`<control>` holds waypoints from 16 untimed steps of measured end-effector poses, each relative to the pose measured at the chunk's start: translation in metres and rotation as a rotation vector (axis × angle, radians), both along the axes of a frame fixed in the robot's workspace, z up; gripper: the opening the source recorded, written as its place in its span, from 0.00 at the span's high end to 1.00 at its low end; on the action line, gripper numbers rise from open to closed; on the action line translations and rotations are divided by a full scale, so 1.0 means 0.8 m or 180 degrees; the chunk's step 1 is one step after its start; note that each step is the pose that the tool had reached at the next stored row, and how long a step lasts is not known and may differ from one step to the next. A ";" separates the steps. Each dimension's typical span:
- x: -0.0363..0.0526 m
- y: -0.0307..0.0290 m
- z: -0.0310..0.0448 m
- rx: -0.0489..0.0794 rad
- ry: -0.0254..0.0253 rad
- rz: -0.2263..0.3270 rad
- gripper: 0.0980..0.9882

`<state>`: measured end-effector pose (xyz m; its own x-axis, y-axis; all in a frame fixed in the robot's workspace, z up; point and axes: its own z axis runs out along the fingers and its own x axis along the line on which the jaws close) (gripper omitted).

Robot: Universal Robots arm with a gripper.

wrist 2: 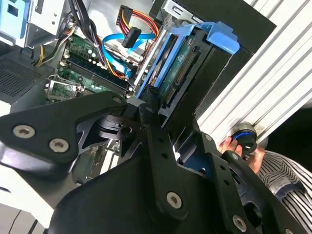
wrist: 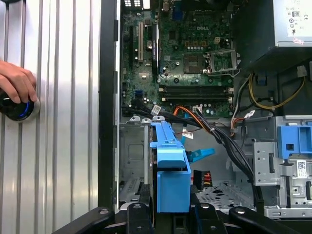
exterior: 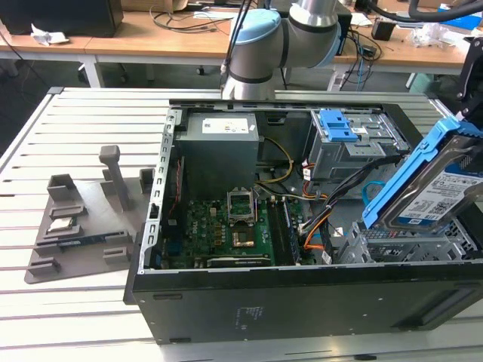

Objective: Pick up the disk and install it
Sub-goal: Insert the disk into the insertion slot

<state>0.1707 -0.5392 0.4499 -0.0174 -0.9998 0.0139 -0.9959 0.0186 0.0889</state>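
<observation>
Disk hangs tilted over the open computer case at the exterior view's right, above a grey metal bay. We see the hand clamped on it in both wrist views. Its white-and-blue label carries print we cannot read. The exterior view's edge cuts off the disk's far end, and the hand's black fingers leave its near end uncovered.

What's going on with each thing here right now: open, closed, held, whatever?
Flat silver metal disk with blue plastic side rails: held tilted above the case, not seated.
Gripper: fingers shut on the disk.
Black metal computer case: on its side, open.
Person's hand: resting on a round black knob with a blue ring.
</observation>
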 end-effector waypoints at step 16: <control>-0.008 -0.0007 -0.0371 0.0000 -0.0001 0.0001 0.70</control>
<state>0.1644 -0.5398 0.4202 -0.0171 -0.9998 0.0140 -0.9959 0.0182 0.0885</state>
